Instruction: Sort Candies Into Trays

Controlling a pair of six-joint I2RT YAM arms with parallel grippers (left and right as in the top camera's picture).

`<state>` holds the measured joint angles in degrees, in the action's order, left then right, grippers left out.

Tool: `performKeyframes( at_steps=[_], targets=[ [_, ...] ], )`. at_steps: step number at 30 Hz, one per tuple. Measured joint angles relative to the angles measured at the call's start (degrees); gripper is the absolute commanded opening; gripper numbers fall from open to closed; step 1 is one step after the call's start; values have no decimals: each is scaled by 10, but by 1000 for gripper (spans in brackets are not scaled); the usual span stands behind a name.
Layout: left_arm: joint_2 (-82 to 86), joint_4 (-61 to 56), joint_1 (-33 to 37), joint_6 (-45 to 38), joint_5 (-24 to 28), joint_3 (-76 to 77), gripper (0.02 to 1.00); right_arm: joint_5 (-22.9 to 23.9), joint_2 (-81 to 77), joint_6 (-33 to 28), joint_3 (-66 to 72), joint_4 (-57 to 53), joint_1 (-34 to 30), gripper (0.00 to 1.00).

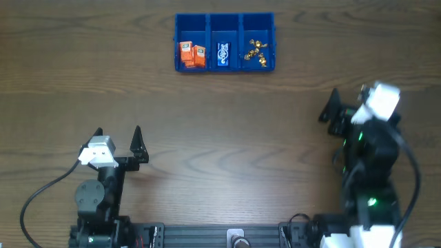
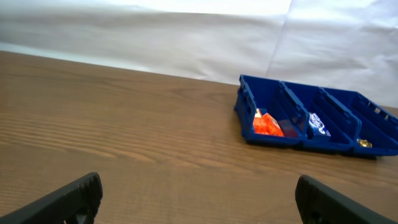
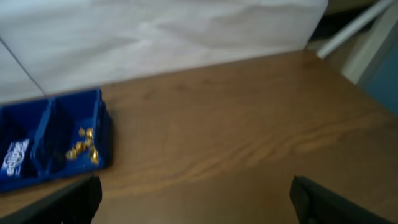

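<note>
As seen from overhead, logged blue tray (image 1: 224,26) at upper centre of frame, flat on wooden table (image 1: 220,138), divided into three compartments side by side. Found orange candies (image 1: 192,54) in left compartment, one blue-wrapped candy (image 1: 222,54) in middle compartment, small gold candies (image 1: 256,52) in right compartment. Marked left gripper (image 1: 118,132) at lower left of frame, with fingers spread wide and nothing between them, well apart from tray. Marked right gripper (image 1: 346,102) near right edge at mid-height, likewise well apart from tray and holding nothing. Moving to left wrist camera: noted left gripper (image 2: 198,183) with both dark fingers set far apart over bare wood, pinching nothing. Spotted tray (image 2: 244,109) farther off across table, in front of white backdrop (image 2: 155,37), with orange candies (image 2: 268,124) in nearest compartment, blue-wrapped candy (image 2: 317,124) in next, a speck of gold candies (image 2: 364,144) in farthest. Moving to right wrist camera: noted right gripper (image 3: 193,186) with fingers likewise spread wide over bare wood, gripping nothing. Spotted tray (image 3: 106,137) off to one side and well apart, with gold candies (image 3: 81,148) in end compartment nearest this gripper and blue-wrapped candy (image 3: 15,163) in the one beyond. Could not make out orange candies from this angle.
</note>
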<state>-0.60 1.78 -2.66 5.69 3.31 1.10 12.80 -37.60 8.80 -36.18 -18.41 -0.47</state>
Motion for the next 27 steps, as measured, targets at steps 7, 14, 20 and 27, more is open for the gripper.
performKeyframes(
  at_steps=[7,14,20,27],
  targets=[
    [0,0,0,0,0,0,998,-40,104,-10,183,120,0,998],
    [0,0,0,0,0,0,998,-56,197,-15,249,166,3,998],
    [0,0,0,0,0,0,996,-56,269,-15,291,168,3,998],
    [0,0,0,0,0,0,998,-62,312,-33,353,226,3,998]
  ],
)
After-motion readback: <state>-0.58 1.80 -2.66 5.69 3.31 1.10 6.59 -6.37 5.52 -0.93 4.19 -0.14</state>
